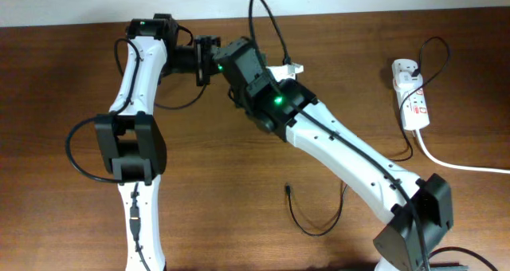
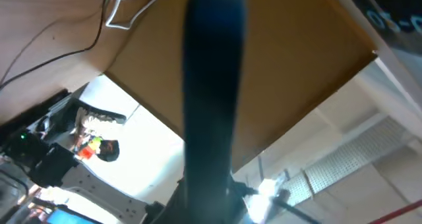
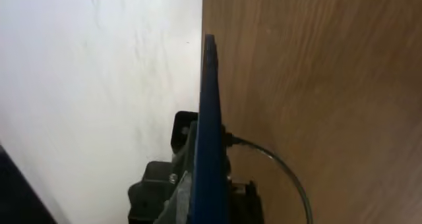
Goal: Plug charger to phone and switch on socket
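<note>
The phone shows edge-on as a thin blue slab, raised above the table. My right gripper is shut on its lower part. In the left wrist view the phone is a dark blurred bar running up from my left gripper, which is shut on it too. From overhead the two grippers meet at the back middle, left gripper against right gripper, and hide the phone. The charger lies slack on the table, its plug tip free. The socket sits at the far right.
A thick white cord runs from the socket off the right edge. A black plug sits in the socket's top end. The right arm crosses the table diagonally above the charger loop. The table's far edge lies just beyond the grippers.
</note>
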Action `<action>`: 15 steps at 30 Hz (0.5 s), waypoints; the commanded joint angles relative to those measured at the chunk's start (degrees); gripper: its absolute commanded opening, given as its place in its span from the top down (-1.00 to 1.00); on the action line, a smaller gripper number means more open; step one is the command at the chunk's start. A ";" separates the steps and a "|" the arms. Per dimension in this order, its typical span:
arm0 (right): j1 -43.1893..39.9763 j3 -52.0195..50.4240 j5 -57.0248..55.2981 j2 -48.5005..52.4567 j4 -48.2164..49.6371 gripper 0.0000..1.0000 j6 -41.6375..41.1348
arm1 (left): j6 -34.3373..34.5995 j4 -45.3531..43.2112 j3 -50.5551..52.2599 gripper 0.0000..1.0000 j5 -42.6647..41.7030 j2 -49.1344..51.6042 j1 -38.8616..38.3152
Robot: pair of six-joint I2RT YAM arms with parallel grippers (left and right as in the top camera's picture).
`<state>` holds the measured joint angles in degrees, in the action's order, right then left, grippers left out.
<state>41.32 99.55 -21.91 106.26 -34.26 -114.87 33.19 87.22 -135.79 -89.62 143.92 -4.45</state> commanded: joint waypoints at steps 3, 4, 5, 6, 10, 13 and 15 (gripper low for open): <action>1.09 0.76 1.79 0.26 -0.83 0.28 9.18 | 4.79 1.75 -0.83 1.00 1.29 -0.04 0.20; 1.09 0.76 1.79 0.26 -0.85 -0.13 10.49 | 4.79 1.75 -0.83 1.00 1.29 -0.04 0.20; 1.07 0.76 1.77 0.24 -0.83 -0.66 12.57 | 4.76 1.70 -0.83 1.00 1.33 -0.04 0.22; 0.79 0.76 1.75 0.11 -0.81 -0.96 14.36 | 4.76 1.62 -0.83 1.00 1.36 -0.04 0.20; -1.86 0.76 1.81 -2.45 -1.73 -0.97 25.99 | 4.50 -3.74 -0.83 1.00 2.97 -0.04 0.22; -5.38 0.76 2.78 -7.50 -6.51 -0.98 44.57 | 4.42 -8.44 -0.83 1.00 10.75 -0.04 0.37; -8.87 0.76 6.27 -11.58 -9.88 -0.97 61.79 | 0.52 -12.13 -0.83 1.00 14.88 -0.04 0.59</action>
<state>36.21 99.55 -18.76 102.17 -41.65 -77.71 37.39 78.35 -135.76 -80.20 143.92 -4.38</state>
